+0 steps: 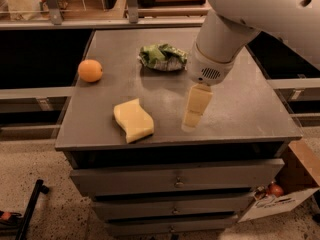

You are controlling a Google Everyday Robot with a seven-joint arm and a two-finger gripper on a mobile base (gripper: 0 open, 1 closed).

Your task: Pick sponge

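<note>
- Sponge (133, 120) — a pale yellow foam slab with wavy sides — lay flat on the grey cabinet top (240, 109), left of centre and close to the front edge. One corner pointed toward the front lip.
- Nothing touched the sponge; bare surface showed all round it.
- Gripper (190, 125) stood to the right of the sponge, apart from it, with a strip of bare top between the two. It hung below the arm's white wrist housing (210, 69), pointing down and leaning a little so its tip sat toward the front-left.
- The gripper's tip was low over the surface near the front edge; whether it touched the top could not be told.
- Whether the gripper was released or clenched could not be told from this angle. The sponge was plainly not in its grasp.
- White arm (260, 9) came in from the upper right, crossing over the right rear part of the top.
- Crumpled green-and-silver wrapper (163, 57) sat toward the back of the top, just left of the wrist housing and well behind the sponge.
- Orange fruit (90, 70) rested near the left edge, behind and to the left of the sponge, well apart from it.
- Below the top, grey drawers (175, 181) with small central pulls faced the camera.
- A cardboard box (295, 184) stood on the speckled floor at the cabinet's right side.
</note>
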